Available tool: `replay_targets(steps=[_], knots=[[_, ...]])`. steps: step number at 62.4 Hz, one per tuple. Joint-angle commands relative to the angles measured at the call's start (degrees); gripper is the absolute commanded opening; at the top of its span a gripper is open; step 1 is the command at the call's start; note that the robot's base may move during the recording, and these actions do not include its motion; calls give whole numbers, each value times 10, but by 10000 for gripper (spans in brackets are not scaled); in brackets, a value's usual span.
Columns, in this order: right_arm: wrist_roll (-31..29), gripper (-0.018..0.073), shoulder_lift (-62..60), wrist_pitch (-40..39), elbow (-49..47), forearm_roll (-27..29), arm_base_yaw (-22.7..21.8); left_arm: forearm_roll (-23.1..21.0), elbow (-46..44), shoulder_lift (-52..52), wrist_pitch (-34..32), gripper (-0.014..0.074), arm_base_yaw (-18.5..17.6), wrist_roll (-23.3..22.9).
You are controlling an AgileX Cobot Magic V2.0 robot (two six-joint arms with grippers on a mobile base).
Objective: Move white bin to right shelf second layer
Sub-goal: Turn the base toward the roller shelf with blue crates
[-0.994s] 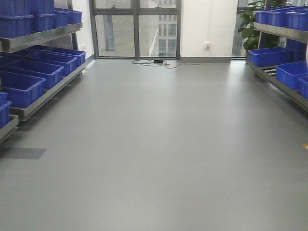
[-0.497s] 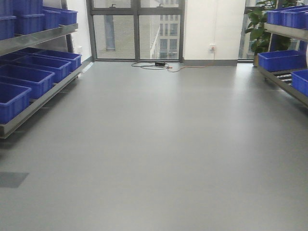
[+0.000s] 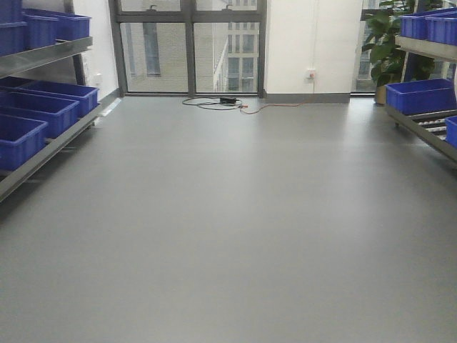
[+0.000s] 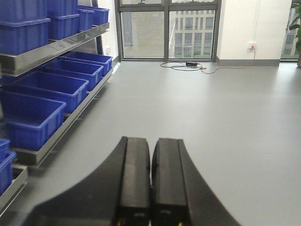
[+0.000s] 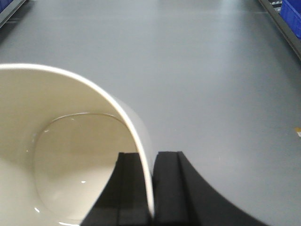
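Bin held; shelf front-right.
The right gripper clamps the bin wall; the left gripper is closed, empty. The shelf lies on the right arm's side.

1 white bin, 2 grippers (left gripper, right gripper), 2 steel racks (left rack, right rack), front view: 3 blue crates on left rack lower level, 2 on right rack lower level, 1 potted plant, 1 wall socket, 1 orange cable

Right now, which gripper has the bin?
The right gripper: it pinches the bin by its wall, one finger inside, one outside. The left gripper is shut on nothing.
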State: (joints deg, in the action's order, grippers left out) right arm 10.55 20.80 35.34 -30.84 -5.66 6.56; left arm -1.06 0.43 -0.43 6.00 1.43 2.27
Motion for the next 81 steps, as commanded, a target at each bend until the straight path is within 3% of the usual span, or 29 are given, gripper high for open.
replay_targets(steps=[1,81], knots=[[0,55,4,-57,-17,-4,-2,-4,17,-12,-48,85,0,-3],[0,55,4,-57,-17,-4,-2,-4,17,-12,-48,85,0,-3]])
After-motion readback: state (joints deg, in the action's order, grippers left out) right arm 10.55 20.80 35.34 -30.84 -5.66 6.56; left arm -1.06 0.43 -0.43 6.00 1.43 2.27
